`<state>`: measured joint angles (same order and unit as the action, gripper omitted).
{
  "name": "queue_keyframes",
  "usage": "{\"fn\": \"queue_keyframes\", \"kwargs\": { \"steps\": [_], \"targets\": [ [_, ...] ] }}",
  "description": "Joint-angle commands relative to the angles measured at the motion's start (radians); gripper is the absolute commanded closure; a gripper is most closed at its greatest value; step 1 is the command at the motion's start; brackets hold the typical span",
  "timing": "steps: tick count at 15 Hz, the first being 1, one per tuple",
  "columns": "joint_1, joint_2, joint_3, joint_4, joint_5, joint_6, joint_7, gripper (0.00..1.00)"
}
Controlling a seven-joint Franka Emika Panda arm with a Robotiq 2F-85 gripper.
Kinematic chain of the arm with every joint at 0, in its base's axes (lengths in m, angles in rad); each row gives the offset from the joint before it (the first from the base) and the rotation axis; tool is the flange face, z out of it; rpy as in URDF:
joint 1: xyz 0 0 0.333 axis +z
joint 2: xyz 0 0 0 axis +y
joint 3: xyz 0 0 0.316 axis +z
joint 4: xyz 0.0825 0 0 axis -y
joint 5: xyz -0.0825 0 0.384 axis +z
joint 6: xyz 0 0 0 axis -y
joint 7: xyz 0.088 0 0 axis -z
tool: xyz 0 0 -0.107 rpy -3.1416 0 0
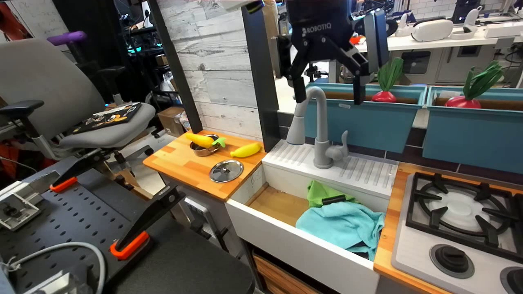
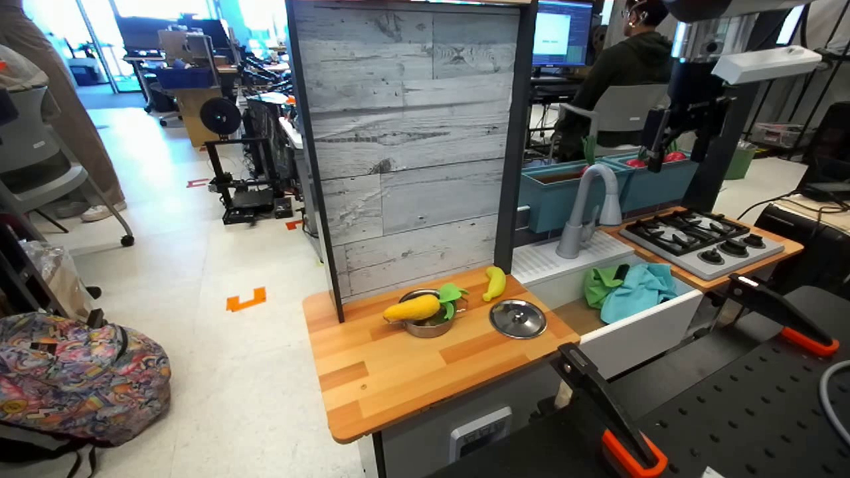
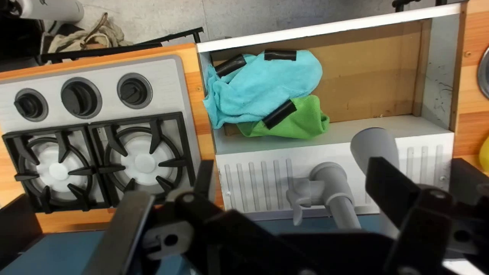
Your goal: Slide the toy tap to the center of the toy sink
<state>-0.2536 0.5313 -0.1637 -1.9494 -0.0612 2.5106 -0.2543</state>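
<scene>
The pincer is seen at the top centre of an exterior view — its two fingers are spread wide, with nothing gripped between them. The grey toy tap is stood upright near the middle of the ridged back ledge of the white toy sink; its hooked spout is bent over to the left of that frame, its lever set to the right. The spout's bend is met in the picture by the fingertip at frame left, but whether the two are touching cannot be told. In the wrist view the tap's base is framed between the fingers, right of centre, and the spout's end is partly covered by a finger.

In the basin, a blue cloth and a green cloth are bunched (dark bands are also seen there). At lower right of the exterior frame a stove top is set. At centre left, a small pan, a banana and a metal lid are carried by a wooden desk — a long yellow toy being laid across the pan.
</scene>
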Motion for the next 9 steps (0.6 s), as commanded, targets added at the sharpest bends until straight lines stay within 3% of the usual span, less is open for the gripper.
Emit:
{"fn": "queue_keyframes", "kwargs": {
  "steps": [1, 6, 7, 9],
  "targets": [
    [0.006, -0.176, 0.032, -0.172, -0.019, 0.046, -0.054, 0.00],
    [0.041, -0.392, 0.088, -0.352, -0.003, 0.022, -0.126, 0.00],
    [0.033, -0.291, 0.072, -0.255, 0.008, 0.025, -0.100, 0.00],
    [0.055, -0.357, 0.077, -0.315, 0.008, 0.022, -0.102, 0.00]
  ]
}}
